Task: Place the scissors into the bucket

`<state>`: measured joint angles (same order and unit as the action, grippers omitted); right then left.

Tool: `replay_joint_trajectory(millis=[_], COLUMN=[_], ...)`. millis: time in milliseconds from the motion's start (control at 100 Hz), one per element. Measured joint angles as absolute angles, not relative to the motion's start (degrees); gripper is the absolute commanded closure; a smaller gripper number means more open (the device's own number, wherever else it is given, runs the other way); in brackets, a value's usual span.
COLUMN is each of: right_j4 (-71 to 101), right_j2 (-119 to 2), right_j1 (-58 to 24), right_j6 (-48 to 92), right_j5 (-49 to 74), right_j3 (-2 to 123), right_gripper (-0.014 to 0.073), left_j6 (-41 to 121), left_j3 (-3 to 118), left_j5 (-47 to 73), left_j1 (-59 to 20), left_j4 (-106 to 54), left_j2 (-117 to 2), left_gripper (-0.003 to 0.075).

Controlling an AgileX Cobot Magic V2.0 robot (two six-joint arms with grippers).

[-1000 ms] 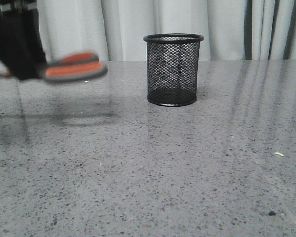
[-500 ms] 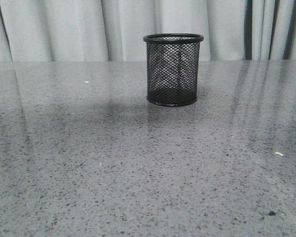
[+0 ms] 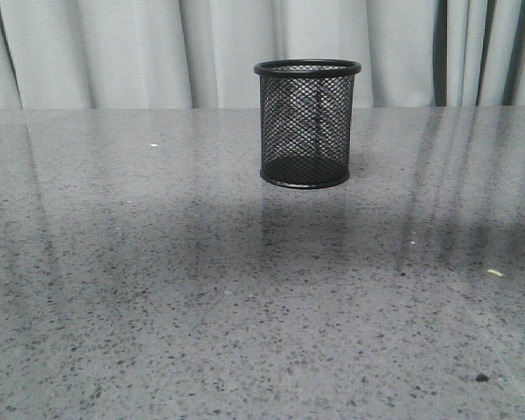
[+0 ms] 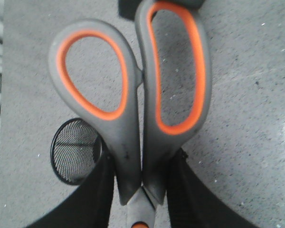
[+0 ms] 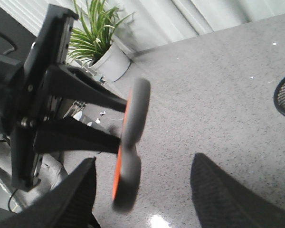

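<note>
Scissors [image 4: 133,118] are held in your left end effector [image 4: 141,190], its two black fingers [image 4: 100,190] closed on the handle necks just under the orange-lined loops. They hang above the grey speckled surface [image 3: 157,306], with the bucket [image 4: 75,151] seen below and to one side. That bucket stands upright on the surface. Your right end effector [image 5: 142,199] holds nothing, its fingers [image 5: 228,199] spread well apart.
</note>
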<state>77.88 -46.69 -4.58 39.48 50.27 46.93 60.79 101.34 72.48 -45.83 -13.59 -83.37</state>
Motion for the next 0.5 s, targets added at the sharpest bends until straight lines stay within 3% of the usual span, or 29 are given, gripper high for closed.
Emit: replay_joint_trajectory(millis=[330, 500], right_j4=[78.40, 78.40], right_j2=[-46.69, -46.69], right_j1=[-4.58, -4.58], right_j6=[39.51, 39.51], right_j5=[51.40, 52.88], right_j3=[46.93, 46.93], right_gripper=[0.0204, 0.0369], left_j6=[59.92, 59.71], left_j3=[101.34, 101.34], left_j5=[72.46, 71.80], left_j1=[-50.87, -51.25], left_j4=[-13.59, -14.27], left_j2=[-83.37, -83.37], left_gripper=[0.0739, 0.0734])
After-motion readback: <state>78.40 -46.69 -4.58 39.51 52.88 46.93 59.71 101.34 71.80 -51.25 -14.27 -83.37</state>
